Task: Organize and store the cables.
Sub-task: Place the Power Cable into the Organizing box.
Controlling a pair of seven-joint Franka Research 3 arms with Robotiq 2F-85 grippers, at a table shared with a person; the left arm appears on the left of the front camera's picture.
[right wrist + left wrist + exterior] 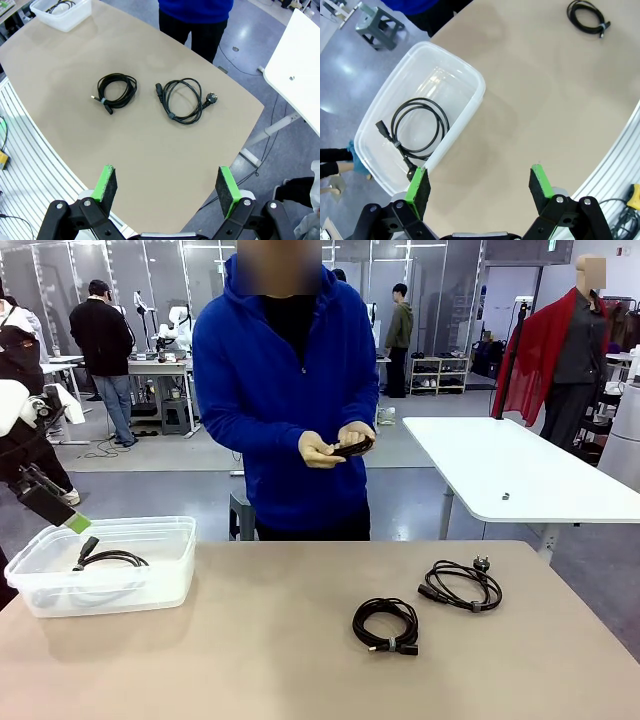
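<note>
A glossy grey floor (190, 490) reflects ceiling light. A white table (520, 470) stands at right; glass partitions (60, 280) line the far side.

Tan table (250, 670): we see it across the whole foreground.
Clear bin (150, 592): it stands on the tan table, at the left end.
Person (285, 390): stands at the far side, in a blue hoodie.
White table (520, 470): behind, at the right.
Grey stool (240, 515): we see it beside the person.

1 cable (112, 558) in bin (120, 597), left of 2 cables (386, 625) on table (250, 660)
</note>
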